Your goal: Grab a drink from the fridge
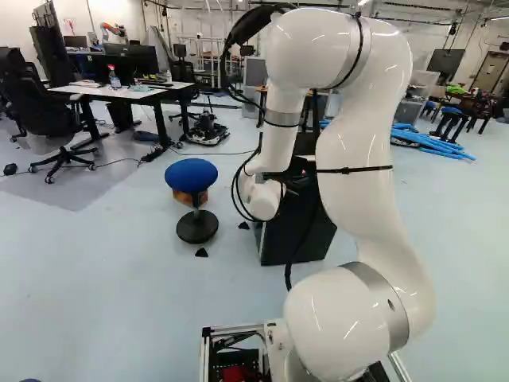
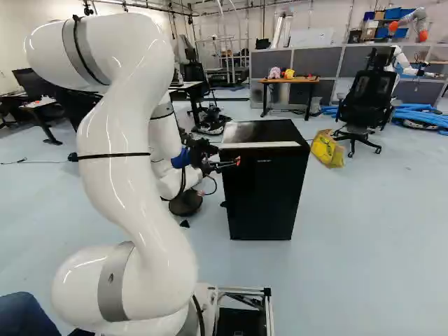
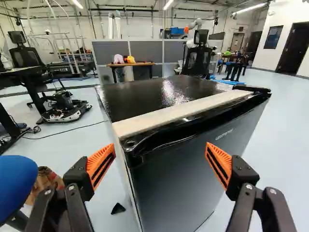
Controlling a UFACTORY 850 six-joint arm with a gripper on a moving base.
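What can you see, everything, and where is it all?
fridge: 1, black, ahead of the gripper
stool: 1, blue seat, beside the fridge
triangles: 2, black, floor near stool
bag: 1, yellow, floor beside fridge
small desk: 1, brown top, behind fridge
toys: a few, pink and yellow, on small desk
dividers: several, grey, behind small desk
chairs: several, black, around the room
bottle: 1, clear, on a white desk
tubes: several, blue, floor, far back
another robot: at least 1, white and orange, far back
arm: 1, white, above the base
gripper: 1, black and orange, open, facing fridge
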